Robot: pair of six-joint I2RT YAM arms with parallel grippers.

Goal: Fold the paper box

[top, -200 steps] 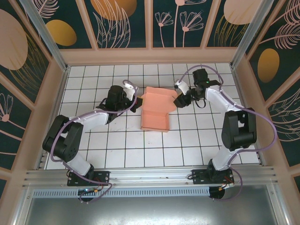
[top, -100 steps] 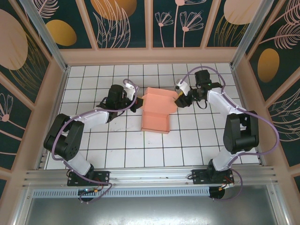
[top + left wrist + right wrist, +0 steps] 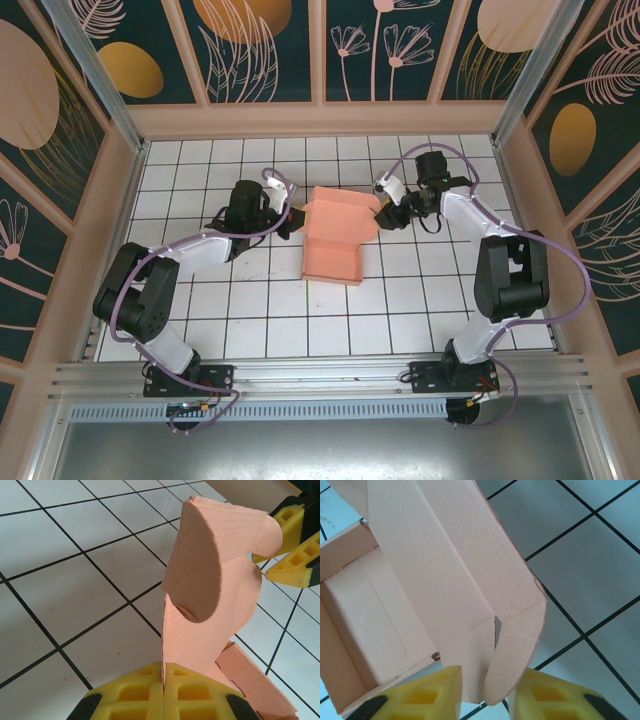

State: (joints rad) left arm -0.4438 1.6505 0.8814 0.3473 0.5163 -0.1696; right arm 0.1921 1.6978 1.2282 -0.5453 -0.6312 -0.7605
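Note:
The paper box (image 3: 333, 238) is salmon-pink card lying on the white tiles, its lid panel raised at the far end. My left gripper (image 3: 291, 222) is at the lid's left corner and is shut on the card's edge (image 3: 163, 650), with the rounded flap (image 3: 210, 575) standing above the yellow fingers (image 3: 200, 695). My right gripper (image 3: 381, 212) is at the lid's right corner. In the right wrist view its yellow fingers (image 3: 422, 697) straddle the rounded corner flap (image 3: 512, 650), still apart. The box's open tray (image 3: 365, 615) lies to the left there.
Wooden walls and metal posts close in the tiled floor (image 3: 250, 310) on three sides. The right gripper's yellow fingers (image 3: 295, 555) show at the top right of the left wrist view. Bare tiles lie in front of the box toward the arm bases.
The right gripper's jaws have narrowed around the lid's right corner flap, and it has shifted slightly. The left gripper has kept its hold on the left corner.

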